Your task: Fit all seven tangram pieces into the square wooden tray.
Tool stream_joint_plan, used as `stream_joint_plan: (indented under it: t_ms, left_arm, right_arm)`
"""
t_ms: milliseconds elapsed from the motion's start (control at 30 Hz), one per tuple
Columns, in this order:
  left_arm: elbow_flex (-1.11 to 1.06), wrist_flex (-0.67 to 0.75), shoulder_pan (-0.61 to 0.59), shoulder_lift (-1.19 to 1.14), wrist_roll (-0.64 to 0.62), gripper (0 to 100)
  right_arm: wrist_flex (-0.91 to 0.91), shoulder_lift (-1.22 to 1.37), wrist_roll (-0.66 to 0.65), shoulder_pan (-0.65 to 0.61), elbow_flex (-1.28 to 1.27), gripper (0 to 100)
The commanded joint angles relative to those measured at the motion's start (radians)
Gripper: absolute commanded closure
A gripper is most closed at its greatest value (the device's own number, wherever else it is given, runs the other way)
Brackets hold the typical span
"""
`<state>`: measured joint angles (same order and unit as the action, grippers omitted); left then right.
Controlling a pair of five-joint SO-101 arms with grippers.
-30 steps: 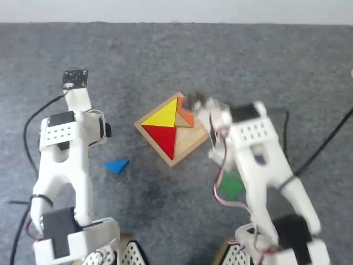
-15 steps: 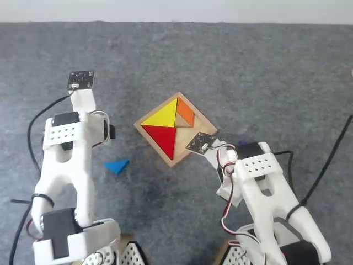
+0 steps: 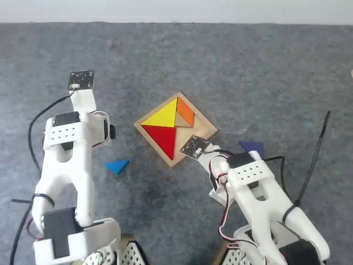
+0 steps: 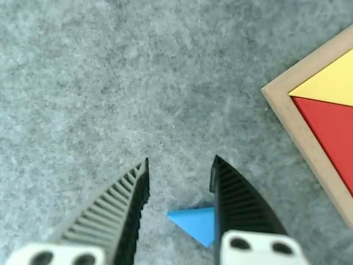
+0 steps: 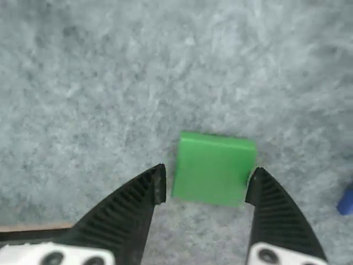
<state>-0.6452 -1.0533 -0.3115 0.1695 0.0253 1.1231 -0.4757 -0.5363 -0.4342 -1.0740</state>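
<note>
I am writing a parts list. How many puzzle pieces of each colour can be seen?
yellow piece: 1, in the tray
red piece: 1, in the tray
orange piece: 1, in the tray
wood-coloured piece: 1, in the tray
light blue piece: 1, on the table
dark blue piece: 1, on the table
green piece: 1, on the table
Total: 7 pieces

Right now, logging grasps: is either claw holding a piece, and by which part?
Nothing is held. The left claw is open by the blue triangle; the right claw is open over the green square.
</note>
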Motion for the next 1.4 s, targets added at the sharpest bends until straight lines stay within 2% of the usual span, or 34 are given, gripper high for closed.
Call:
stream_joint_plan:
  t_ms: [0, 200, 367, 433, 567, 767, 1000, 1100, 1200, 1367]
  left_arm:
    - [0.005, -0.005, 0.006, 0.055, -0.006, 82]
    - [0.005, -0.005, 0.006, 0.057, -0.006, 82]
    - [0.005, -0.006, 0.006, 0.057, -0.006, 82]
    - [0.005, -0.006, 0.006, 0.055, -0.006, 82]
    - [0.005, -0.006, 0.006, 0.055, -0.006, 82]
    - [0.005, -0.005, 0.006, 0.052, -0.006, 82]
    - [0.005, -0.005, 0.006, 0.052, -0.006, 82]
    - [0.005, -0.005, 0.006, 0.052, -0.006, 82]
    - [0.005, -0.005, 0.006, 0.051, -0.006, 82]
    - [0.005, -0.005, 0.006, 0.051, -0.006, 82]
  right_arm:
    - [-0.024, -0.027, 0.018, -0.010, -0.002, 73.9]
    - [-0.038, -0.013, 0.011, -0.008, -0.032, 74.0]
    - [-0.104, 0.125, 0.015, -0.004, -0.023, 74.0]
    - [-0.104, 0.156, 0.018, -0.004, 0.002, 77.7]
    - [-0.113, 0.156, 0.018, -0.007, 0.014, 96.4]
    - [-0.073, 0.156, 0.017, -0.002, 0.072, 96.9]
    - [0.082, 0.170, 0.009, 0.030, 0.388, 96.8]
    - [0.133, 0.208, -0.037, 0.031, 0.569, 96.8]
    - [0.154, 0.323, -0.078, 0.021, 0.766, 96.8]
    - [0.159, 0.631, -0.230, -0.039, 1.036, 96.8]
